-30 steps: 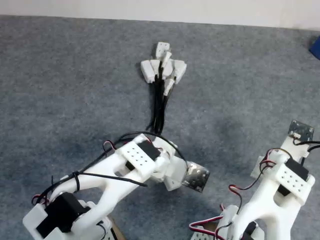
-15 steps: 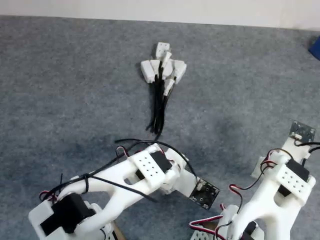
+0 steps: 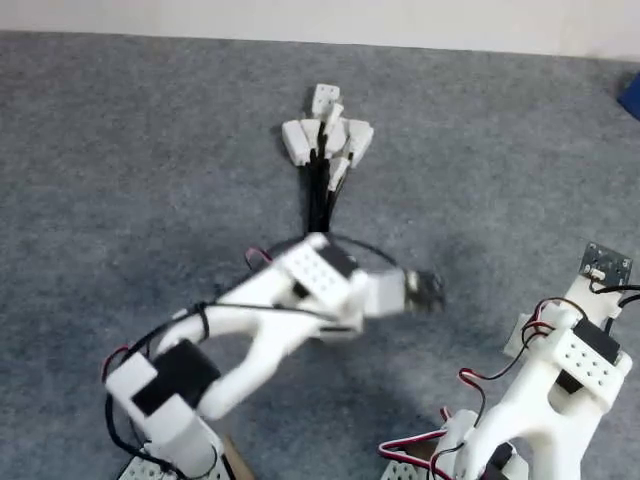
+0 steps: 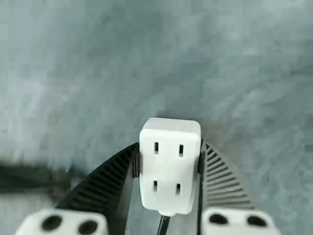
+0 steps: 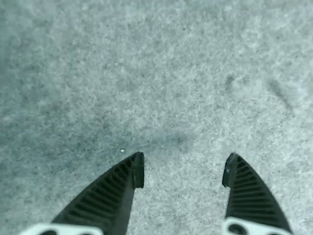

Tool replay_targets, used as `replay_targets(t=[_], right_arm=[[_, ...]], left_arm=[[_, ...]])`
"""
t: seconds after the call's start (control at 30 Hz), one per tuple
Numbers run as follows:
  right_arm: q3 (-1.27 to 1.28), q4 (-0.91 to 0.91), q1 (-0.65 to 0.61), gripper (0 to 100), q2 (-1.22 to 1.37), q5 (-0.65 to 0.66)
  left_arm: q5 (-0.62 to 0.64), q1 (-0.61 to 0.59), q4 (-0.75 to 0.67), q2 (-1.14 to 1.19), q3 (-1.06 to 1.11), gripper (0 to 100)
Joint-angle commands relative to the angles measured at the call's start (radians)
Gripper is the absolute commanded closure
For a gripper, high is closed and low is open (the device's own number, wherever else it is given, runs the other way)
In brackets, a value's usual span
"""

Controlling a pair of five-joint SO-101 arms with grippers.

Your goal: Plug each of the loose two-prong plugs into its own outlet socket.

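Note:
In the left wrist view my left gripper (image 4: 168,161) is shut on a white outlet socket (image 4: 169,164) with two pairs of slots facing the camera. A black cord (image 4: 163,224) leaves its base, and grey carpet lies beneath. From above, the left arm (image 3: 320,285) stretches over the middle of the carpet, just short of a bundle of several white plugs and sockets (image 3: 325,135) on black cords (image 3: 318,200). My right gripper (image 5: 183,170) stands open over bare carpet, nothing between its fingers. The right arm (image 3: 570,360) stays at the near right.
Grey carpet (image 3: 140,170) covers the whole table. A blue object (image 3: 632,95) pokes in at the far right edge. A pale wall strip (image 3: 300,18) runs along the back. Open carpet lies left and right of the bundle.
The left arm has swung away from the near edge toward the bundle and its wrist has turned to the right. The right arm has kept still.

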Motion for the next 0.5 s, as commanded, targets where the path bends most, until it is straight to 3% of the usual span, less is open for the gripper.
replay_targets(t=[0.0,0.2,0.47], right_arm=[[-0.047,0.004,0.013,73.5,-0.033,0.014],[-0.041,0.004,-0.01,73.5,-0.033,0.014],[-0.039,0.007,-0.045,73.5,-0.033,0.014]], left_arm=[[0.06,-0.14,0.158,0.024,-0.154,99],[0.058,-0.294,0.339,0.025,-0.346,99],[-0.11,-0.636,0.649,0.027,-1.024,100]])
